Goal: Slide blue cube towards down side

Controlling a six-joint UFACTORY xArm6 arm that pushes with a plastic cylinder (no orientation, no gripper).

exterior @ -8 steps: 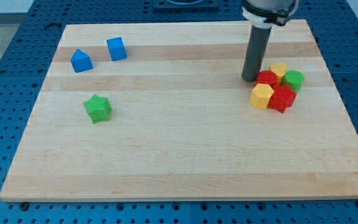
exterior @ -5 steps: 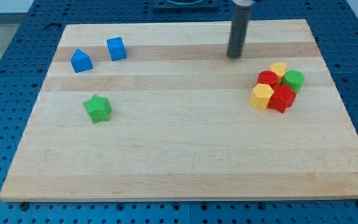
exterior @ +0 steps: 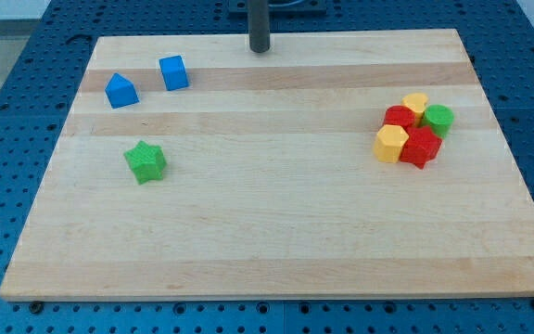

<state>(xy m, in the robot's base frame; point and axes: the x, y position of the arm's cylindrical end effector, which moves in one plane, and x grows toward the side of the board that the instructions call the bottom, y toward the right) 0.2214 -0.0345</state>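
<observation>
Looks like a robotics lab: wooden board (exterior: 276, 232) on blue perforated bench (exterior: 26, 56) w/ mounting holes.

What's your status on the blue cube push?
My tip at board's top edge, right of blue cube, not touching. Cube upper left, unmoved. Green star sits below-left, off the straight downward path.

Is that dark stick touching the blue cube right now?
No, my tip sits near the board's top edge, well to the view's right of the blue cube, with bare wood between them.
</observation>
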